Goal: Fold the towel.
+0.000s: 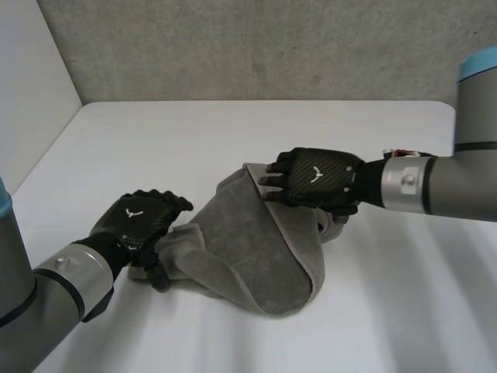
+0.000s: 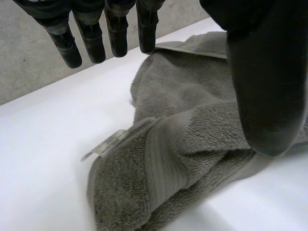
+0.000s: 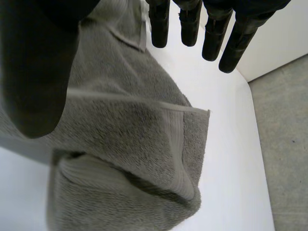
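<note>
A grey towel (image 1: 256, 256) lies crumpled in a heap in the middle of the white table (image 1: 233, 132). My left hand (image 1: 141, 217) rests at the heap's left end, just above the cloth. In the left wrist view its fingers (image 2: 115, 33) are straight and spread from the thumb, with the towel (image 2: 192, 144) and a small tag under the palm and nothing gripped. My right hand (image 1: 317, 177) hovers over the heap's far right part, beside a raised hemmed edge. Its fingers (image 3: 207, 33) are straight too, and the towel (image 3: 130, 130) lies loose below the palm.
Bare white tabletop surrounds the heap on all sides. A grey wall (image 1: 256, 47) rises behind the table's far edge, and a pale panel (image 1: 31, 85) stands at the left. The table's far right corner (image 1: 443, 109) is rounded.
</note>
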Tool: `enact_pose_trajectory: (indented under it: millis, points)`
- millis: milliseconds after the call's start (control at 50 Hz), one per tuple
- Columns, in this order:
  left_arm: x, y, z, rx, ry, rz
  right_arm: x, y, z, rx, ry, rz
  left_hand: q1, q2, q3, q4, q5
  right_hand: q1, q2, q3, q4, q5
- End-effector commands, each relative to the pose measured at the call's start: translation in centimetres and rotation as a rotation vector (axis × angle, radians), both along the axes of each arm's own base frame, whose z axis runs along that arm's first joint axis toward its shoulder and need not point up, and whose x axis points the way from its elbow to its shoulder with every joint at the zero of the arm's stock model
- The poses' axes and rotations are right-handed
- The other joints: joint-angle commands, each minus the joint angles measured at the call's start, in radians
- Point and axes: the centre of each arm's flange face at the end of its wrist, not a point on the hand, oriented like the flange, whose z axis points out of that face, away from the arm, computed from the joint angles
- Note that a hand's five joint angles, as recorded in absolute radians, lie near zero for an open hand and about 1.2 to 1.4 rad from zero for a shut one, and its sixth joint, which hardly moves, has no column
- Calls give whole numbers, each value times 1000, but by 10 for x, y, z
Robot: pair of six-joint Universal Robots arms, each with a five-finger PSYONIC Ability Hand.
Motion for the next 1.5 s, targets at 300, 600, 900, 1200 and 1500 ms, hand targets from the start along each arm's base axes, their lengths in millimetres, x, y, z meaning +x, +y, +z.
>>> enact_pose_trajectory:
  millis: [300,600,900,1200,1500]
  points:
    - [-32,4,-31,2,-21,-138,53,-23,-69,-253,28,14,-107,-60,-43,-50,-48,-31,-48,-6,-60,-37]
    - [-38,0,-79,63,-245,-261,48,-31,-66,-265,42,-27,385,432,-43,-50,443,1124,1108,-6,-60,1118]
    - [-23,-13,-35,-33,-189,-169,7,0,-38,51,-11,-208,686,733,-43,-50,744,1157,1141,-6,-60,1151]
    - [-18,-2,-34,9,-166,-156,-63,-13,-13,255,-185,-542,583,630,-43,-50,642,1157,1141,-6,-60,1151]
    - [-6,-4,-21,30,-181,-128,-79,-1,-16,354,-214,-577,1095,1142,-43,-50,1153,1157,1141,-6,-60,1151]
